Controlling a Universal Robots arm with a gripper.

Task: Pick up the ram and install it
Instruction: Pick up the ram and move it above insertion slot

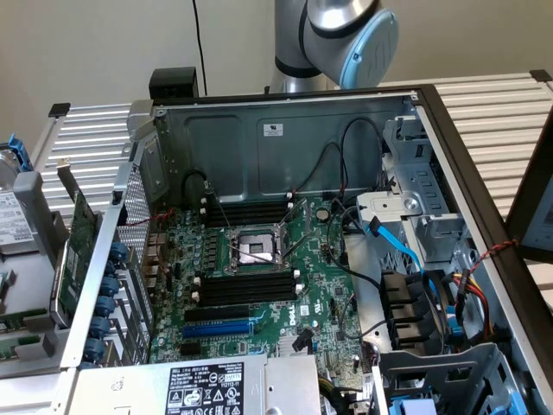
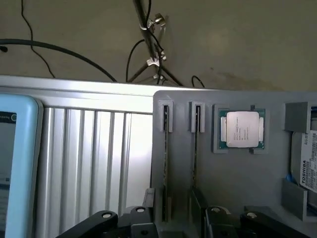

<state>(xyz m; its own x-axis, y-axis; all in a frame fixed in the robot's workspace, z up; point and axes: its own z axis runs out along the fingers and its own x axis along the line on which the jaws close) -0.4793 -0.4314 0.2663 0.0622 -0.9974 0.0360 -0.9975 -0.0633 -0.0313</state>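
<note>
Grey metal case: open in the exterior view, with the green board facing up inside.
Black slots: long and narrow, one set on each side of the processor socket. Their length runs from the exterior view's left to its right.
Arm: a silver joint with a pale blue cap, behind the case's back wall.
Room: cables crowd the board on the exterior view's right. A broad green card stands outside the case on the left.
Grey holder: in the wrist view it rests on a ribbed metal table. A processor chip and a hard drive sit in its pockets.
Ram: a thin dark strip standing on edge in a narrow slot of the holder. A second strip stands just beside it, apart. Edge-on, no label or chips can be made out.
Gripper: the black fingers are spread wide with nothing between them.
Relation: both strips run lengthwise straight away from the gripper, with the left one's near end in line with the gap between the fingers. By my judgement the fingers stand facing the strips' flat sides.
Edges: the holder's rim meets the table just beside the ram.
</note>
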